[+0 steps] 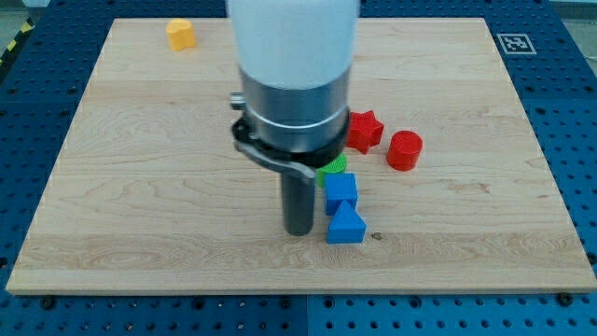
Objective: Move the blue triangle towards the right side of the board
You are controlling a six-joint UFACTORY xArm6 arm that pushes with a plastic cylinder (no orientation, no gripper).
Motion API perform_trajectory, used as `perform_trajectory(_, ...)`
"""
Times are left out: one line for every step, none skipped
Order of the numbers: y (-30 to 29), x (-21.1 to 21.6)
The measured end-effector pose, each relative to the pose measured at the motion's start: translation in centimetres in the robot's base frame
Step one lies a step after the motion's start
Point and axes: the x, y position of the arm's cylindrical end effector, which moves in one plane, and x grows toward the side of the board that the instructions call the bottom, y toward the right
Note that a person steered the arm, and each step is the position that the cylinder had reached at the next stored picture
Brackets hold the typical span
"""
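The blue triangle point(346, 225) lies on the wooden board point(140, 187), a little below the middle. My tip point(298, 231) rests on the board just to the triangle's left, a small gap away. A blue cube point(340, 190) sits directly above the triangle, touching it. A green block point(333, 166) peeks out above the cube, mostly hidden by my arm.
A red star point(365, 131) and a red cylinder point(405, 150) lie right of the arm, above the blue blocks. A yellow block point(181, 34) sits near the top left. My arm's wide body point(294, 84) hides the board's upper middle.
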Motion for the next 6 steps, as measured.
perform_trajectory(1.8,0.0)
perform_trajectory(3.5,0.0)
perform_trajectory(4.6,0.8)
perform_trajectory(6.1,2.1)
perform_trajectory(7.3,2.2)
perform_trajectory(9.7,2.2)
